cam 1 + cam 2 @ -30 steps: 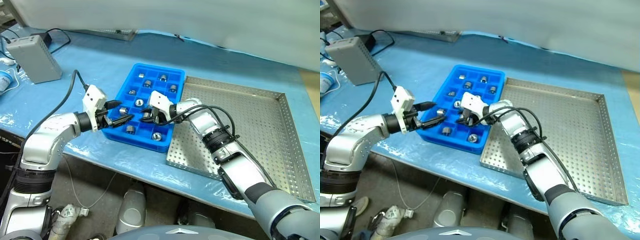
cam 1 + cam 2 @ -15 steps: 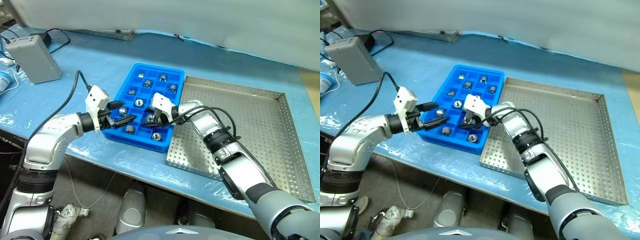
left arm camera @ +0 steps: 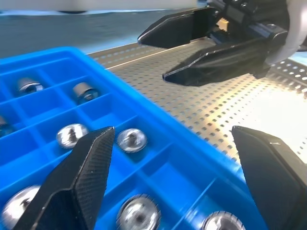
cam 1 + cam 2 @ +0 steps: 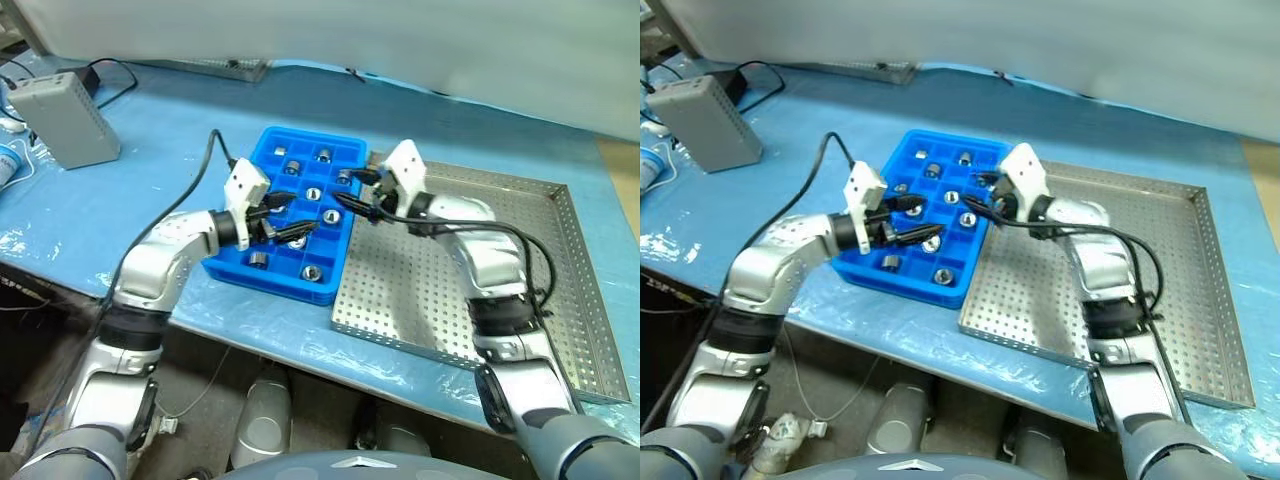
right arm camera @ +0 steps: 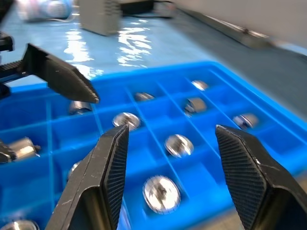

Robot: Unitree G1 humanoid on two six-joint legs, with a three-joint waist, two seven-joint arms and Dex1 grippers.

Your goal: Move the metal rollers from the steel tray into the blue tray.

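The blue tray [image 4: 242,268] lies left of the steel tray [image 4: 480,270]. Several metal rollers [image 4: 311,271] sit in its square compartments, and they show close up in the right wrist view [image 5: 161,191]. I see no roller on the steel tray's perforated floor. My left gripper [image 4: 298,215] hovers over the middle of the blue tray, open and empty. My right gripper [image 4: 348,186] hangs above the blue tray's right rim, pointing left, open and empty. The left wrist view shows both my left gripper [image 3: 171,132] and my right gripper [image 3: 153,55], facing each other tip to tip with a gap between them.
A grey box [image 4: 62,118] with a black cable stands at the back left of the blue-covered table, and a small bottle [image 4: 8,160] lies beside it. A metal strip [image 4: 230,68] lies at the back. The table's front edge runs just below both trays.
My right gripper has opened, then risen from the blue tray's near compartments and swung right to the tray's rim. My left gripper has moved right, in over the blue tray.
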